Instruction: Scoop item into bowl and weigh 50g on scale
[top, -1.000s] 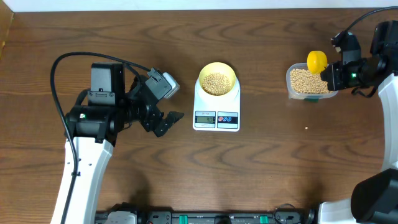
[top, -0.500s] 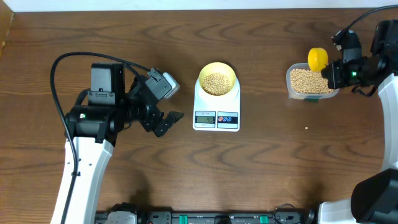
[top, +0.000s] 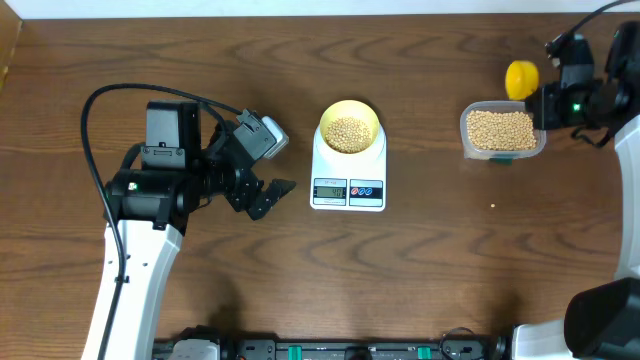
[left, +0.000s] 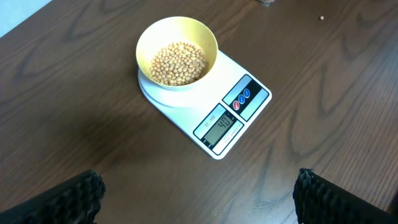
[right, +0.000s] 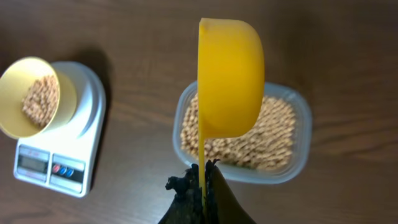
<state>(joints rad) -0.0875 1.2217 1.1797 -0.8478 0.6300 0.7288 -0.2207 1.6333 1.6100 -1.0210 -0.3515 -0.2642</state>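
Note:
The pale-yellow bowl holds tan beans and sits on the white scale, whose display shows digits in the left wrist view. The bowl and scale also show in the right wrist view. A clear tub of beans stands at the right. My right gripper is shut on the handle of a bright yellow scoop, held on edge above the tub; overhead the scoop is beyond the tub's far right corner. My left gripper is open and empty, left of the scale.
A single loose bean lies on the wooden table in front of the tub. The left arm's black cable loops over the table at the left. A pale wall edge runs along the table's far side.
My right gripper has moved right and away with the yellow scoop, from over the tub's far edge to beyond its right corner. The left arm, bowl and scale have not moved.

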